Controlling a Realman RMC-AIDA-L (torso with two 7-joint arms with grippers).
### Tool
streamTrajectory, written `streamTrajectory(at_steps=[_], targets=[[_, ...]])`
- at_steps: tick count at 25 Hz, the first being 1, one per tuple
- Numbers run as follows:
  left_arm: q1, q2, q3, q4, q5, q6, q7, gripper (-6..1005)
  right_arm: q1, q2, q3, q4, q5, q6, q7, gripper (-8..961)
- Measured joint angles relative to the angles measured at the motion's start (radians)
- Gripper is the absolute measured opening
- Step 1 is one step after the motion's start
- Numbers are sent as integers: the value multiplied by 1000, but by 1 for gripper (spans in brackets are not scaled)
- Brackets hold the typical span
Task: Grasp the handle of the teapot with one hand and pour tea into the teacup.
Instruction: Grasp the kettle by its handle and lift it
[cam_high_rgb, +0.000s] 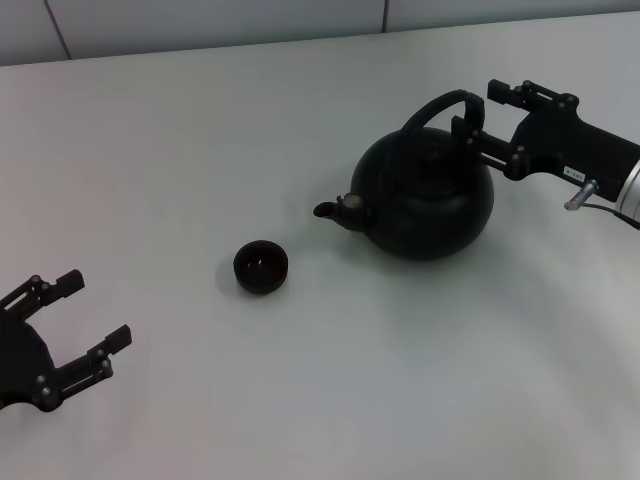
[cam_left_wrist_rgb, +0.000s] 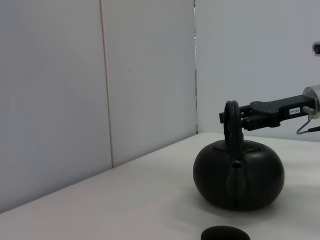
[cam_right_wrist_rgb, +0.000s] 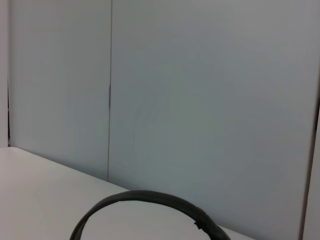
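Note:
The matte-black teapot (cam_high_rgb: 425, 195) stands upright on the white table, its spout (cam_high_rgb: 335, 210) pointing at the teacup (cam_high_rgb: 261, 266), a small dark bowl a short way off to its left. The black arched handle (cam_high_rgb: 440, 103) stands up over the pot. My right gripper (cam_high_rgb: 478, 112) is open at the handle's right end, with one finger on each side of the band. In the left wrist view the teapot (cam_left_wrist_rgb: 239, 172), handle (cam_left_wrist_rgb: 232, 125), right gripper (cam_left_wrist_rgb: 235, 119) and the teacup's rim (cam_left_wrist_rgb: 225, 233) show. The right wrist view shows only the handle's arch (cam_right_wrist_rgb: 150, 197). My left gripper (cam_high_rgb: 85, 315) is open and empty at the front left.
The white table (cam_high_rgb: 300, 400) ends at its far edge against pale wall panels (cam_left_wrist_rgb: 100, 75). Nothing else stands on it.

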Motion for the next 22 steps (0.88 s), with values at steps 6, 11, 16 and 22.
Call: streamTrajectory(at_steps=[6,11,16,22], targets=[[-3,0,-8,3,0,0,0,806,0,7,0,0,1,0,-1,666],[-4,0,-12,3,-6,0,-2,806,10,6,0,4,1,3,-2,568],[-2,0,-12,-1,-19,1,0,806,16,4,-17,4,0,13,-2,457],[-1,0,-12,-1,-23,3,0,806,19,4,-26,3,0,18,-2,318]])
